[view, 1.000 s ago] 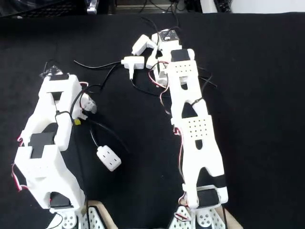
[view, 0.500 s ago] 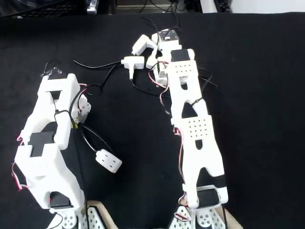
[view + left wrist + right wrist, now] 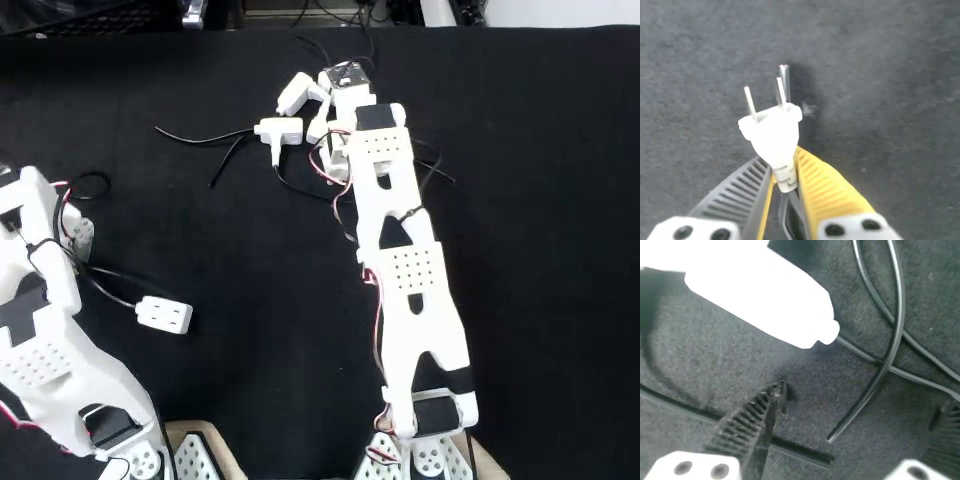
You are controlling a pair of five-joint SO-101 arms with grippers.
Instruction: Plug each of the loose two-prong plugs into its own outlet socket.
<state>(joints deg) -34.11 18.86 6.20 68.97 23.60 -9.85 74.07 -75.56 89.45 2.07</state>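
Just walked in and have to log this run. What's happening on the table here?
The left gripper is shut on a white two-prong plug, held over the black table with its prongs free, not in any socket. A white outlet socket lies on the table near that arm. The right gripper hangs open at the far side, next to a white corded piece.

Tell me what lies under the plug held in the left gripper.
Under the plug is the end of a dark cord, over the black table cloth. The left gripper pinches the plug's base, and dark cord shows between its fingers.
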